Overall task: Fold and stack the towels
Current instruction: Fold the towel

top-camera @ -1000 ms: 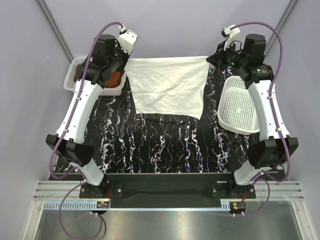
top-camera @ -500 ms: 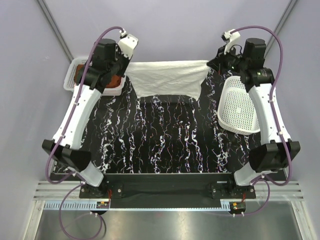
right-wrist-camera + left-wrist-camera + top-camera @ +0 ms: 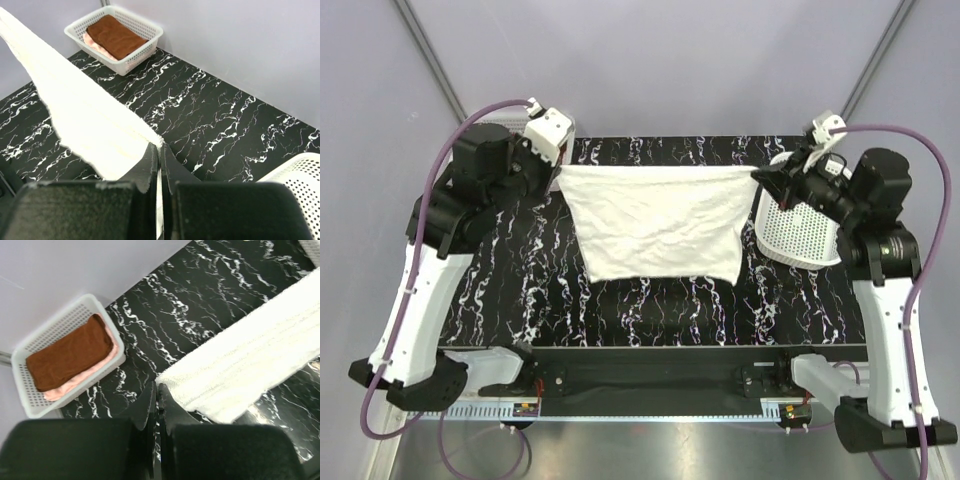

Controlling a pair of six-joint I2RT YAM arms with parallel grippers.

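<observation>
The white towel (image 3: 660, 220) hangs spread out above the black marble table (image 3: 650, 310), stretched between both grippers. My left gripper (image 3: 561, 172) is shut on its upper left corner, and the jaws pinch the towel's edge (image 3: 250, 365) in the left wrist view (image 3: 158, 387). My right gripper (image 3: 756, 176) is shut on the upper right corner, with the cloth (image 3: 80, 110) running away from the closed jaws (image 3: 160, 146). The rust-brown towel (image 3: 70, 352) lies folded on the pale pink towel (image 3: 82, 381) inside a white mesh basket (image 3: 55, 322), seen also in the right wrist view (image 3: 145, 31).
An empty white mesh basket (image 3: 800, 225) stands tilted at the table's right side, just behind my right gripper. The basket with the folded towels sits at the far left corner, hidden under my left arm in the top view. Grey walls enclose the table.
Both arms have risen and drawn back toward the near side. The white towel has swung toward the near side and now hangs flat between the grippers.
</observation>
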